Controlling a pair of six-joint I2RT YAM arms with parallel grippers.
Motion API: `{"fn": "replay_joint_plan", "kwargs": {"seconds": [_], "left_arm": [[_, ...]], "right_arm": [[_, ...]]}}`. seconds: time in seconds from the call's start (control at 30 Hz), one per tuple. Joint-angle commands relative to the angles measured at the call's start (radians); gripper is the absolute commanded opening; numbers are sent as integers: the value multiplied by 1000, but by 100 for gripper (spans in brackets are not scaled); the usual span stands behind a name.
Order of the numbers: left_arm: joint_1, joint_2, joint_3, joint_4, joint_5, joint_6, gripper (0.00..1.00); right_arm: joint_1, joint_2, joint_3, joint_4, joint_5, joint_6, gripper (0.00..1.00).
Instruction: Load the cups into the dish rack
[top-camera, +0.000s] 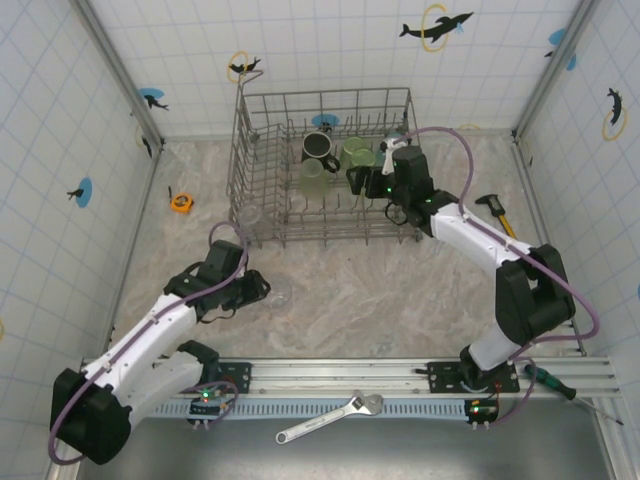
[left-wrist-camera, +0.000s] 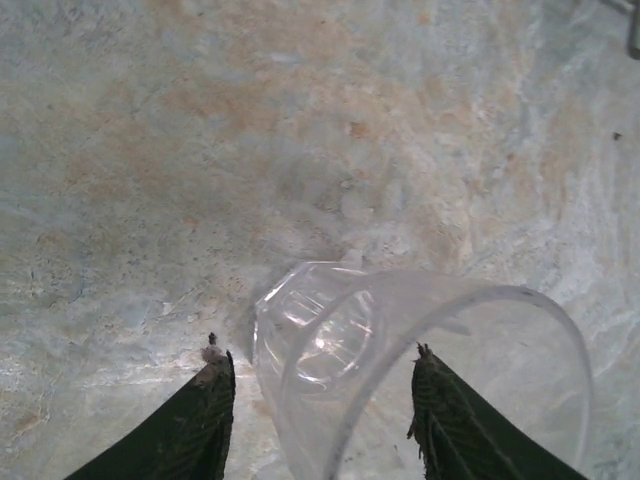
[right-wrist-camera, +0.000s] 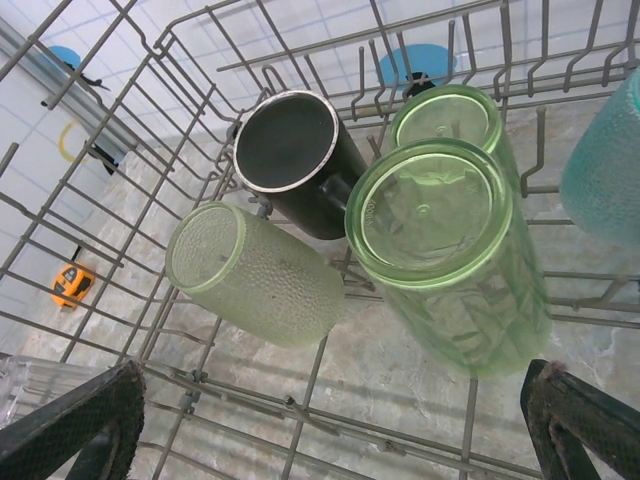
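Upright on worktop (left-wrist-camera: 150, 150), near-left of rack (top-camera: 330, 93): one clear cup (left-wrist-camera: 330, 340). Fingers (left-wrist-camera: 190, 420) of left hand (left-wrist-camera: 318, 362) straddle it, grip uncertain. In rack, right hand (right-wrist-camera: 337, 375) spread wide by pale-green tumblers (right-wrist-camera: 450, 250), black mug (right-wrist-camera: 295, 160).

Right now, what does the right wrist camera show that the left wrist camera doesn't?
Right wrist view: the dish rack holding a black mug, three green tumblers and a teal tumbler, with an orange tape measure beyond the wires.
Left wrist view: a clear cup standing upright at the left gripper.
Both: the marbled table and the camera's own dark fingers at the bottom edge, spread apart, the right gripper wider.
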Motion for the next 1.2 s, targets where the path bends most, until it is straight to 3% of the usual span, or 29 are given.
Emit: {"fn": "replay_joint_plan", "kwargs": {"seconds": [0.0,0.2,0.23,0.67,1.17], "left_arm": [[-21,43,-3,-24,-53,-12,42],[-62,106,8,6,-75,-44,3],[-65,117,16,6,-78,-47,0],[-90,80,69,13,-38,-82,0],[-91,117,285,-14,60,-51,0]], "right_arm": [[-13,-60,-36,36,-4,6,99],[-29,-98,-89,63,-14,15,99],[-34,-103,-99,69,-17,17,99],[-84,-115,-136,97,-80,56,99],[-89,-149,-154,36,-101,64,99]]}}
